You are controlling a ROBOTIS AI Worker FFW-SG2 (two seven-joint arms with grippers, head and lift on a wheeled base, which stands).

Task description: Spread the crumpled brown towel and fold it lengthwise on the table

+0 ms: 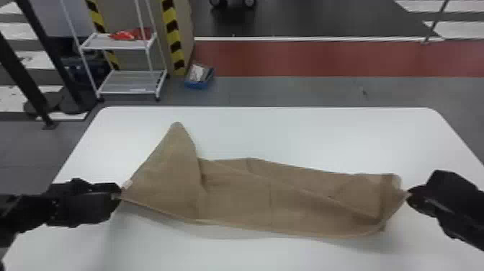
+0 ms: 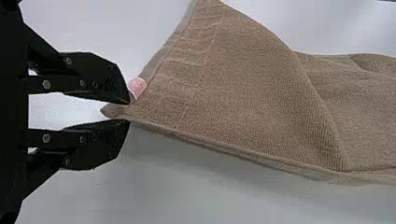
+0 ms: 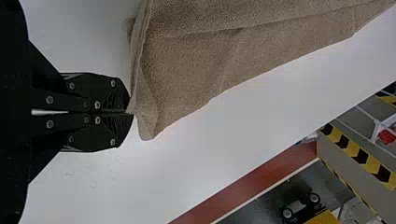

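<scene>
The slightly parted left pincer (image 1: 119,193) is closing on the towel (image 1: 237,198), the right pincer (image 1: 409,195) clenching it.

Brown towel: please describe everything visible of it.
The brown towel looks like terry cloth, with hemmed edges and a pink tag by one corner. It stretches creased over the white table, near edge apparently raised, a pointed flap reaching away from the robot at left. The left hand is closing on its left end, the right hand pinches its right end.
</scene>
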